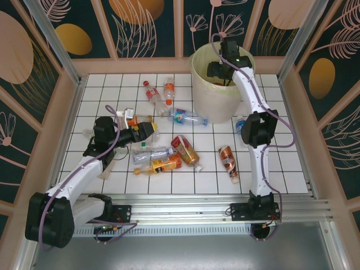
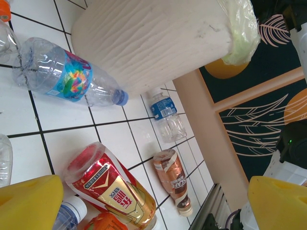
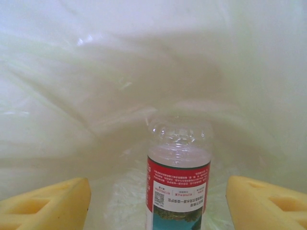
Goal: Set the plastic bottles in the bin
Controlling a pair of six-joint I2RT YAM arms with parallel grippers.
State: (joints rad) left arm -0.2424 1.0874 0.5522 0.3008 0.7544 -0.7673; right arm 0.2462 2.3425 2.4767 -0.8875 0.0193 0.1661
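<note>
The plastic bottles (image 1: 185, 117) are thin-walled and clear, and most look empty or nearly so; I judge them very light, springy rather than stiff, and slick; lying on their sides, they will roll at a nudge; a hard squeeze should dent one, not break it. The soundest hold is across the labelled middle of the body, with the jaws square to its length; the tapering neck and cap would let it squirt free.

One red-labelled bottle (image 3: 178, 182) is inside the bin (image 1: 211, 107), seen against the pale liner; it sits between the fingers of the right tool (image 3: 156, 201) with a gap on either side; that tool is apart and grips nothing, hanging over the bin's mouth.

The others lie scattered on the white tiled worktop (image 1: 281, 169); the blue-labelled bottle (image 2: 72, 79) lies close by the bin's foot, the brown bottle (image 1: 228, 162) nearer the arms. The left tool (image 1: 147, 130) is well above them, spread fully apart and empty; the red-and-gold bottle (image 2: 112, 191) lies just ahead between its yellow fingers (image 2: 31, 203), which makes it the likeliest next pick.
</note>
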